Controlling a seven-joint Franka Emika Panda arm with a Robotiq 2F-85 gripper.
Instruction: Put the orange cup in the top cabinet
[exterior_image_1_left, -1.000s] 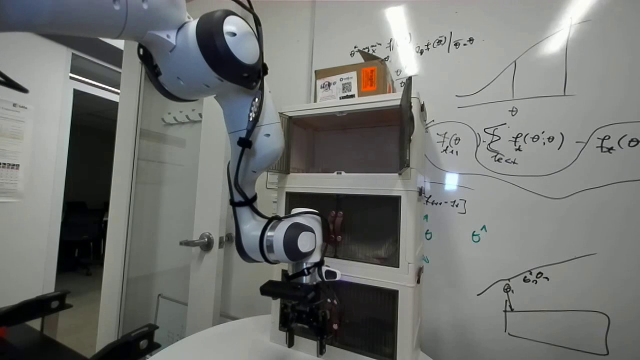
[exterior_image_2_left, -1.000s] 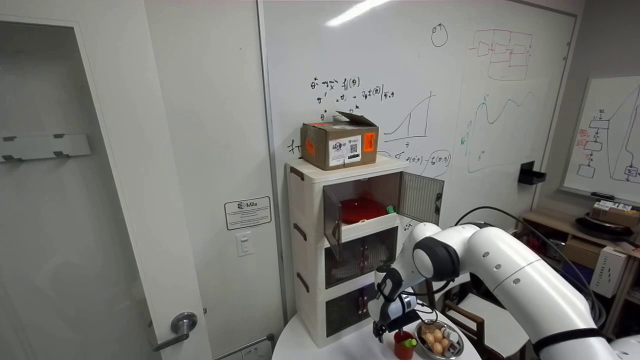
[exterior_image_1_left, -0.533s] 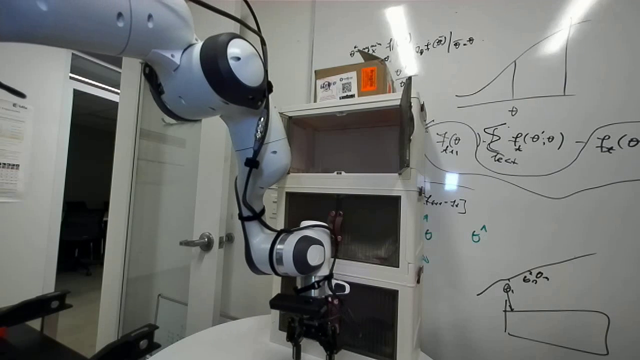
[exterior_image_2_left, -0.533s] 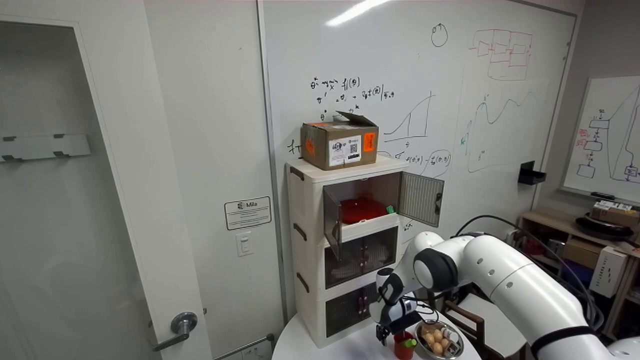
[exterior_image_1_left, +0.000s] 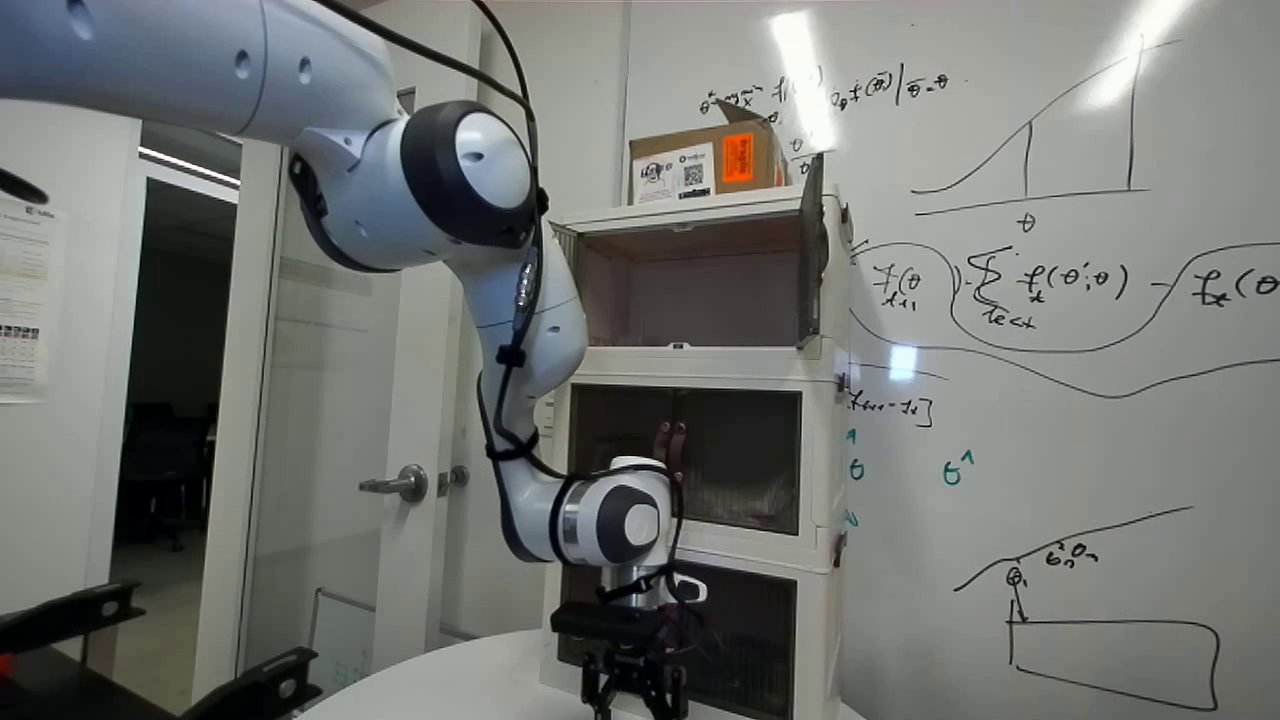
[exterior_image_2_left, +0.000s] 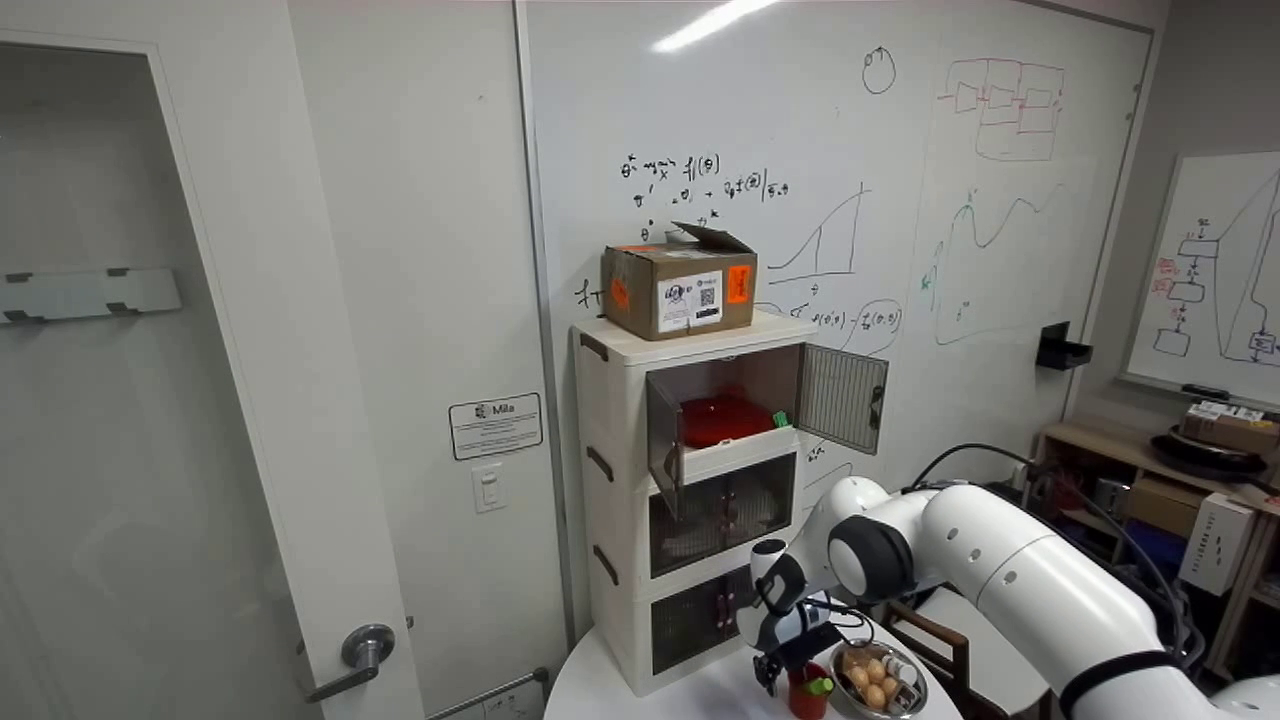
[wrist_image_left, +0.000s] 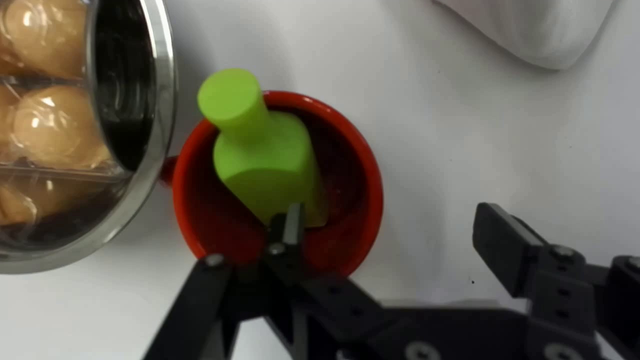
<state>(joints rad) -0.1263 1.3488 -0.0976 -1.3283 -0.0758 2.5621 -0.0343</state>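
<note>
The orange cup, reddish here, stands upright on the table in an exterior view (exterior_image_2_left: 803, 704) and in the wrist view (wrist_image_left: 374, 199). A green bottle (wrist_image_left: 265, 150) leans inside it. My gripper is open and empty in the wrist view (wrist_image_left: 390, 220). One finger overlaps the cup's mouth; I cannot tell whether it is inside. The other finger is over the table beside it. The gripper also shows in both exterior views (exterior_image_1_left: 640, 703) (exterior_image_2_left: 768, 672). The top cabinet (exterior_image_1_left: 690, 208) stands with both doors open; it also shows in an exterior view (exterior_image_2_left: 610, 400).
A steel bowl (wrist_image_left: 164, 75) of packed eggs is close beside the cup. A red pot-like thing (exterior_image_2_left: 725, 418) is in the top cabinet. Its open doors (exterior_image_2_left: 843, 400) (exterior_image_2_left: 663, 440) jut out. A cardboard box (exterior_image_2_left: 635, 290) sits on top. A white thing (wrist_image_left: 545, 30) is on the table.
The arm has come down. In an exterior view the gripper has also moved slightly right. The gripper stays open; the cup and cabinet have not moved.
</note>
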